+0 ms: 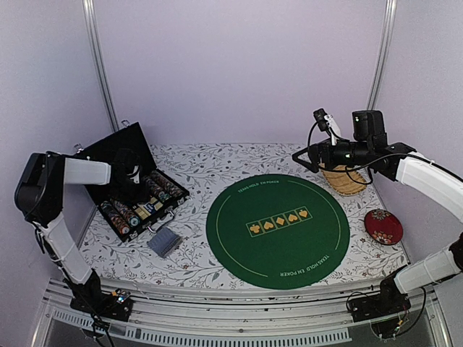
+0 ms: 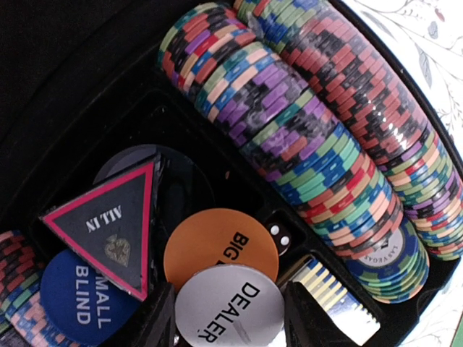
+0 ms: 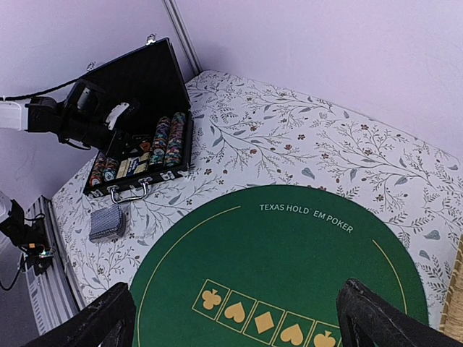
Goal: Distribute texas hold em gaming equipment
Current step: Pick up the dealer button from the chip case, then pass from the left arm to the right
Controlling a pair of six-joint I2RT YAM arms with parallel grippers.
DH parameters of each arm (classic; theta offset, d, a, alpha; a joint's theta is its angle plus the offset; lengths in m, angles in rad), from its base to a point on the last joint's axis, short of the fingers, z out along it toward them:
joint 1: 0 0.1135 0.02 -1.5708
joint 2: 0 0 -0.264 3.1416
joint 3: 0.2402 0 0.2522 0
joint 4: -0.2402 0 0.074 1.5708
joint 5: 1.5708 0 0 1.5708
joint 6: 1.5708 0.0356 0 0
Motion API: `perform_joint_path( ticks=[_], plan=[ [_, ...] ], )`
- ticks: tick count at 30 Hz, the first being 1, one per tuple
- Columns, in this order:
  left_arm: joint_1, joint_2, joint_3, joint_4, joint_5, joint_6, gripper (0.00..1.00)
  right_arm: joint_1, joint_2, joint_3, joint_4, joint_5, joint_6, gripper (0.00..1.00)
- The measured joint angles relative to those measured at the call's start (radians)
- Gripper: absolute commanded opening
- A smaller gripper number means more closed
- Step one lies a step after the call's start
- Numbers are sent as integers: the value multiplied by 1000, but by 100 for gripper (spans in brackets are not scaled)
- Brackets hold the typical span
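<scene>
Left wrist view puts my left jaws [image 2: 230,325] low in the frame, one dark finger on each side of the white DEALER disc [image 2: 228,296]. They stand partly apart with the disc's rim right at both fingers, and I cannot tell whether they pinch it or only flank it. Just above that disc lies the orange BIG disc [image 2: 217,246], partly under it. At lower left the blue SMALL BLIND disc [image 2: 79,300] sits beneath a black triangular ALL IN marker [image 2: 108,231] edged in red. A small black die [image 2: 278,237] with white pips lies just right of the orange disc. Two long rows of striped poker chips [image 2: 311,137] run on edge from top centre to lower right. All of this sits in the black case [image 1: 116,144], which in the top external view stands open at the left of the desk [image 1: 217,163], lid up. Below the case in that view, a grey-blue-backed card deck [image 1: 164,241] lies on the desk, apart from the case. The green round mat [image 1: 278,230] fills the centre. My right jaws [image 3: 235,311] hang spread wide and hold nothing, raised over the desk at the upper right of the green mat, near the tan woven mat [image 1: 343,181]. The red cushion [image 1: 383,226] lies toward the right edge.
</scene>
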State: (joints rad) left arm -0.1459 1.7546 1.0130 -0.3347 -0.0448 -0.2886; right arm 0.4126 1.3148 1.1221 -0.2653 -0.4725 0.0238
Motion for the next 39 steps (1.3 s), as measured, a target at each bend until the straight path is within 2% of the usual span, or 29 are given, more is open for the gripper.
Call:
perform_joint_path(
  ticks=[9, 11, 17, 24, 39],
  plan=[
    [0, -8, -11, -3, -4, 4, 59, 0, 0, 0, 0, 0, -3, 99],
    [-3, -8, -12, -3, -4, 4, 55, 0, 0, 0, 0, 0, -3, 99],
    [-14, -9, -13, 0, -7, 4, 28, 0, 0, 0, 0, 0, -3, 99],
    [-17, -25, -14, -19, -17, 8, 19, 0, 0, 0, 0, 3, -3, 99],
    [-23, -163, -30, -93, 12, 24, 15, 0, 0, -5, 4, 8, -3, 99]
  ],
)
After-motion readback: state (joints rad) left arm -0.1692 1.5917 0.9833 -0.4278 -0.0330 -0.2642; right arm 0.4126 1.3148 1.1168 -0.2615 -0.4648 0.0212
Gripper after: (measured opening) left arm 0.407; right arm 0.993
